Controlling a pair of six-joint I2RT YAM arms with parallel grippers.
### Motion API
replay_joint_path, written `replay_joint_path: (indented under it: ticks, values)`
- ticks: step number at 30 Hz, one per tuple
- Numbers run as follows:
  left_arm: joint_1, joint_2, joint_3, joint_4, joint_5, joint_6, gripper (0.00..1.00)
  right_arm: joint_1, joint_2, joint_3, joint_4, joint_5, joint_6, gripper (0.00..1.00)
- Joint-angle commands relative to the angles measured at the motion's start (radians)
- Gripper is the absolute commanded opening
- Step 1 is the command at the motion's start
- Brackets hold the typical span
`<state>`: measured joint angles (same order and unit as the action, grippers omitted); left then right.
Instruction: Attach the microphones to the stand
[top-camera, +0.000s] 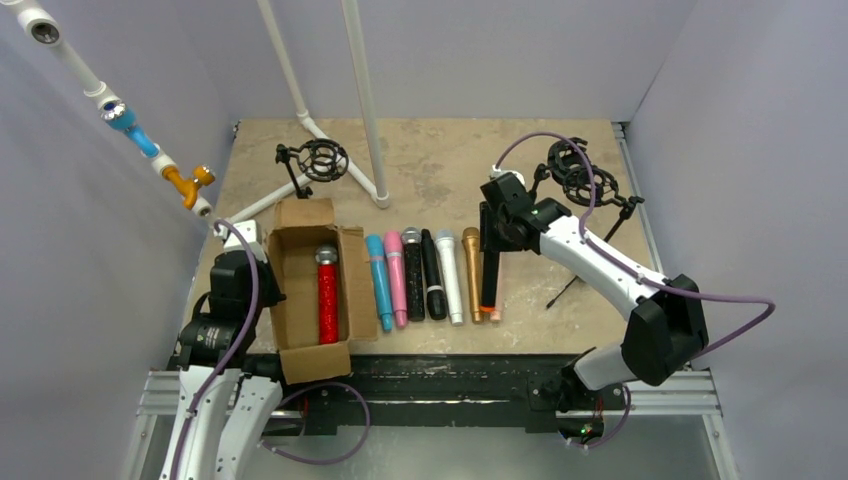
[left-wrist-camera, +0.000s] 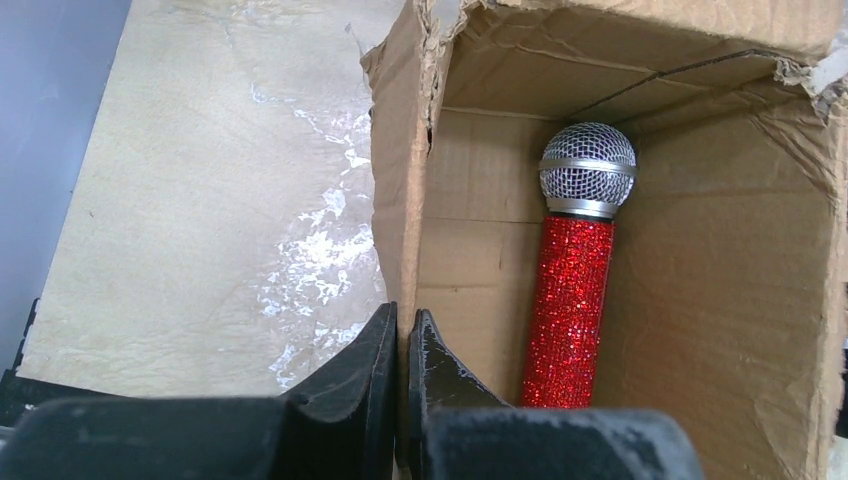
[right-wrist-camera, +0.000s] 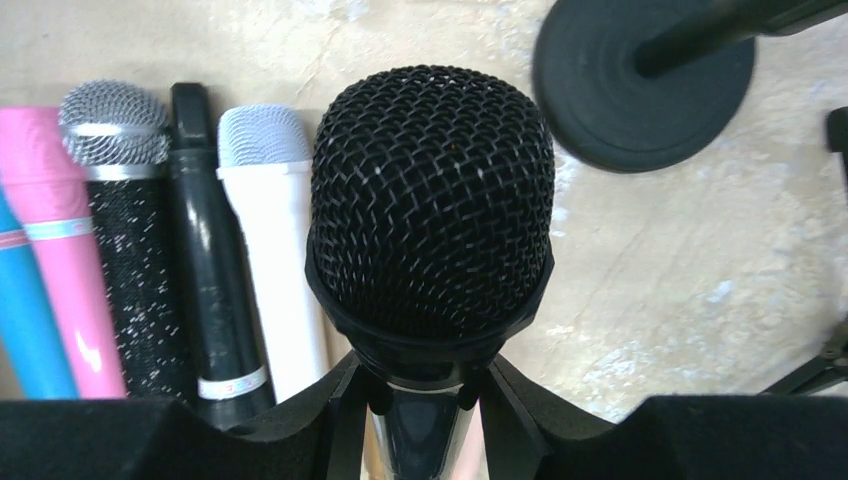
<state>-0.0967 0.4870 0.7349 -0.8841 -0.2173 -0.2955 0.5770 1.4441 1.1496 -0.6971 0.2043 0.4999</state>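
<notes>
My right gripper (top-camera: 490, 243) is shut on a black microphone (top-camera: 490, 282), gripping just below its mesh head (right-wrist-camera: 432, 200), at the right end of the row on the table. The row holds blue (top-camera: 379, 282), pink (top-camera: 396, 277), black glitter (top-camera: 413, 272), slim black (top-camera: 432, 277), white (top-camera: 450, 278) and gold (top-camera: 472, 272) microphones. A red glitter microphone (left-wrist-camera: 570, 300) lies in the cardboard box (top-camera: 300, 225). My left gripper (left-wrist-camera: 403, 335) is shut on the box's left wall (left-wrist-camera: 398, 200). Two stands with ring shock mounts stand at back left (top-camera: 322, 160) and back right (top-camera: 575, 170).
White PVC pipes (top-camera: 362, 100) rise at the back centre, and one with blue and orange fittings (top-camera: 135, 130) runs along the left wall. The right stand's round black base (right-wrist-camera: 640, 85) sits just beyond the held microphone. Grey walls enclose the table.
</notes>
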Motion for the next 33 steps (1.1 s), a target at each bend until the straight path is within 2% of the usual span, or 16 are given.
replay_joint_path:
  ticks: [1, 11, 15, 17, 20, 25, 27, 29, 33]
  values:
    - [0.002, -0.009, 0.053, 0.054, 0.004, -0.005, 0.00, -0.021, -0.003, 0.002, 0.007, 0.128, -0.029, 0.02]
    - [0.002, -0.015, 0.052, 0.053, 0.007, -0.007, 0.00, -0.045, 0.080, -0.047, 0.085, 0.062, -0.027, 0.08]
    - [0.002, -0.014, 0.051, 0.053, 0.011, -0.008, 0.00, -0.046, 0.122, -0.073, 0.128, 0.038, -0.018, 0.13]
    - [0.002, -0.013, 0.053, 0.051, 0.015, -0.008, 0.00, -0.045, 0.140, -0.074, 0.144, 0.018, -0.014, 0.22]
    - [0.002, -0.013, 0.054, 0.052, 0.017, -0.009, 0.00, -0.046, 0.153, -0.065, 0.158, 0.000, -0.017, 0.46]
    - [0.002, -0.021, 0.057, 0.058, -0.003, -0.012, 0.00, -0.029, 0.137, -0.009, 0.151, -0.024, -0.019, 0.67]
    - [0.002, -0.022, 0.056, 0.061, -0.002, -0.015, 0.00, -0.013, 0.124, 0.028, 0.131, -0.013, -0.013, 0.72]
    - [0.002, -0.020, 0.054, 0.063, 0.001, -0.019, 0.00, 0.021, 0.109, 0.067, 0.101, 0.022, 0.005, 0.72]
    - [0.002, -0.030, 0.050, 0.074, -0.013, -0.021, 0.00, 0.183, 0.055, 0.181, 0.075, 0.091, 0.073, 0.71]
